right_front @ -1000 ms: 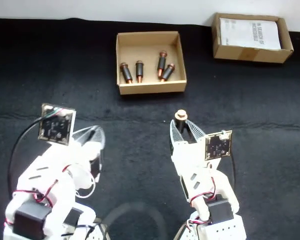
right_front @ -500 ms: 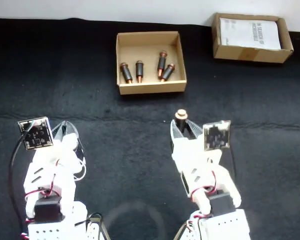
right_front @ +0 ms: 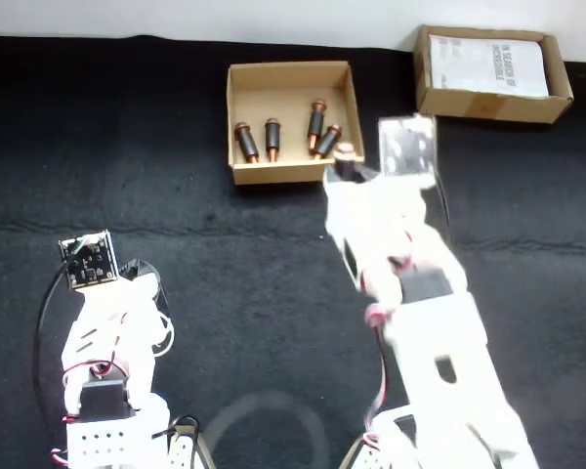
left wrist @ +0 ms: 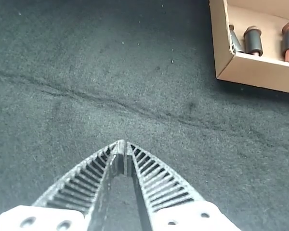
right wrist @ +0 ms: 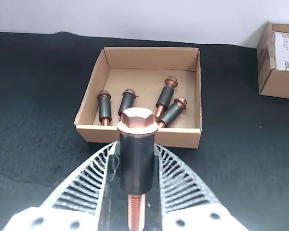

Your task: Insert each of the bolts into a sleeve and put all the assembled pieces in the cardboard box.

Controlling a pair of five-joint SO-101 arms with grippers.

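Right gripper [right wrist: 135, 151]: ribbed, whitish plastic fingers, clamped on either side of a dark, smooth, cylindrical sleeve [right wrist: 136, 163]. A copper-coloured bolt [right wrist: 137, 121] ran through the sleeve. Its flanged hex head sat on the sleeve's top and its threaded shank stuck out below. The piece stood upright between the fingers.

From above, the held piece was at the near right corner of the cardboard box [right_front: 291, 172]. Could not tell whether it was over the rim or just short of it. In the right wrist view the box lay just beyond the bolt head.

The box was shallow, open-topped and plain brown. Four assembled pieces [right_front: 246, 143] lay flat on its floor, two side by side toward one side, two slanted and touching toward the other.

Left gripper [left wrist: 121, 147]: same ribbed fingers, tips together, nothing between them. It hung low over the cloth [right_front: 176, 225], well apart from the box.

The cloth was black and felt-like, with a faint crease across it.

A second box [right_front: 493, 103] stood at the far right with a paper sheet [right_front: 488, 64] inside.
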